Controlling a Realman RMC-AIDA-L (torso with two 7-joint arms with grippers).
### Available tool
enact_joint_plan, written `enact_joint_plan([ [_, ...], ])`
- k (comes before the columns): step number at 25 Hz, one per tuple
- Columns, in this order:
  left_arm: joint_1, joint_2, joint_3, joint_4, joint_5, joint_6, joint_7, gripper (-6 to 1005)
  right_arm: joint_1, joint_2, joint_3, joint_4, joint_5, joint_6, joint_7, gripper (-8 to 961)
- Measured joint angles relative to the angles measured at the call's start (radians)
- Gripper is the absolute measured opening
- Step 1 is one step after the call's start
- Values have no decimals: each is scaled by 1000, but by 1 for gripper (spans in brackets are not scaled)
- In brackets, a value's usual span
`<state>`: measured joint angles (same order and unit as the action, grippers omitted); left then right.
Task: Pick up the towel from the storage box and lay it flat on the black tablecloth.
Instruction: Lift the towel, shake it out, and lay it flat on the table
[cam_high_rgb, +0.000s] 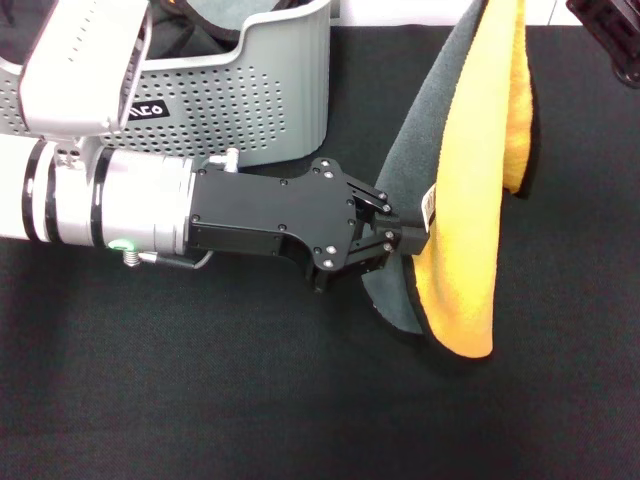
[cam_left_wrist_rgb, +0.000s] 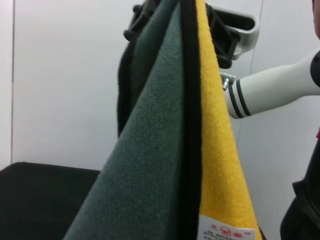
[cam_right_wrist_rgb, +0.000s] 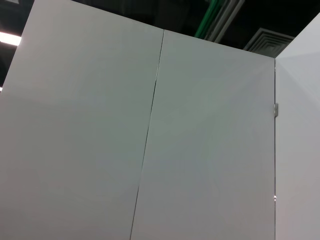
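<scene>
Towel (cam_high_rgb: 470, 190) hanging, left tool (cam_high_rgb: 408, 238) pinching its edge by tag

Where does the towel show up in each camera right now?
Head view: the towel hangs right of centre, over the black tablecloth, gripped by the left hand.
Left wrist view: it fills the centre.
Right wrist view: not in it.
Shared landmark: its white tag.

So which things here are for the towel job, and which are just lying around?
For the job:
- the towel, hanging up in the air
- the storage box, behind the left arm
- the black tablecloth
- left gripper, pinching the towel's edge
- right gripper, holding the towel's top

Just around:
- dark cloths in the box
- white wall panels
</scene>
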<state>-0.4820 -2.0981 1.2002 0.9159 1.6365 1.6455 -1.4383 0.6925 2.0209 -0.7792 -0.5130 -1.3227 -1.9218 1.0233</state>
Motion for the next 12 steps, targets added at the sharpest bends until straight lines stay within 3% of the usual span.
enact_joint_plan([
  [7, 8, 0, -6, -62, -49, -20, 72, 97, -49, -13, 28, -35, 27, -88, -5, 11],
  [12, 9, 2, -7, -125, -118, -20, 132, 99, -99, -52, 44, -31, 126, -165, 18, 11],
])
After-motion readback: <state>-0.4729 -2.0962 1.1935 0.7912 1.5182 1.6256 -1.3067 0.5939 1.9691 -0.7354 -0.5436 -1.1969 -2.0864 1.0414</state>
